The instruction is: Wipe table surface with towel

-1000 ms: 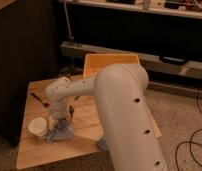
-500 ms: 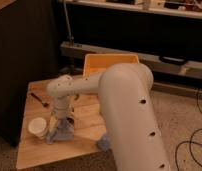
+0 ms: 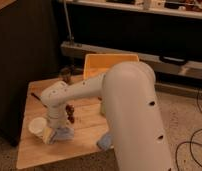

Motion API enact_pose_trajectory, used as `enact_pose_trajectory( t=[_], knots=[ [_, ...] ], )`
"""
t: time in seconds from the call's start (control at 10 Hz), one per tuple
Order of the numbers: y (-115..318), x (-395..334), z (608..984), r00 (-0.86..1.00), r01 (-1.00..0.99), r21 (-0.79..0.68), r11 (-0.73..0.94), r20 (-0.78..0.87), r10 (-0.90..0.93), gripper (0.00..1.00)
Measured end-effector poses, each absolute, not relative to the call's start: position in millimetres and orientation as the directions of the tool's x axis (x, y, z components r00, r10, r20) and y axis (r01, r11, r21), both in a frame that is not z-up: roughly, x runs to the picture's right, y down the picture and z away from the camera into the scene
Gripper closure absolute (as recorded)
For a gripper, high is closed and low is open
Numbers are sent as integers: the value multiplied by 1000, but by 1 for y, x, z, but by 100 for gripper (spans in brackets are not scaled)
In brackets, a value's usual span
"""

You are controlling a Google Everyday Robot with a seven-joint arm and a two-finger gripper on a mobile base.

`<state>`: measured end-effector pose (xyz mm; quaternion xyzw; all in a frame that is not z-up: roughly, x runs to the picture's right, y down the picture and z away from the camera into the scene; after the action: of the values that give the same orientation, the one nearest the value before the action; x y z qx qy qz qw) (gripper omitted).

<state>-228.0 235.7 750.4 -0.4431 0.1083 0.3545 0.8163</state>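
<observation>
tool (image 3: pixel 57 131) points down onto towel (image 3: pixel 65 135) (arm bent over table surface (image 3: pixel 90 129)).

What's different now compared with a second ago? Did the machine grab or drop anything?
Very little. The big pale arm swung slightly toward the picture's right, while its hand stayed pointing down on the towel; nothing was visibly grabbed or let go. The towel, the paper cup beside it, the yellow bin and the table kept their places.
</observation>
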Motion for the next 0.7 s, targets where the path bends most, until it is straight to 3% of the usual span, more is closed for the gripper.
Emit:
enact_pose_trajectory(
  t=[0.5, 0.7],
  knots=[
    [231, -220, 763, 688, -719, -492, 492, -401, 604, 20],
    [231, -220, 769, 689, -715, -509, 479, -398, 605, 20]
  ],
)
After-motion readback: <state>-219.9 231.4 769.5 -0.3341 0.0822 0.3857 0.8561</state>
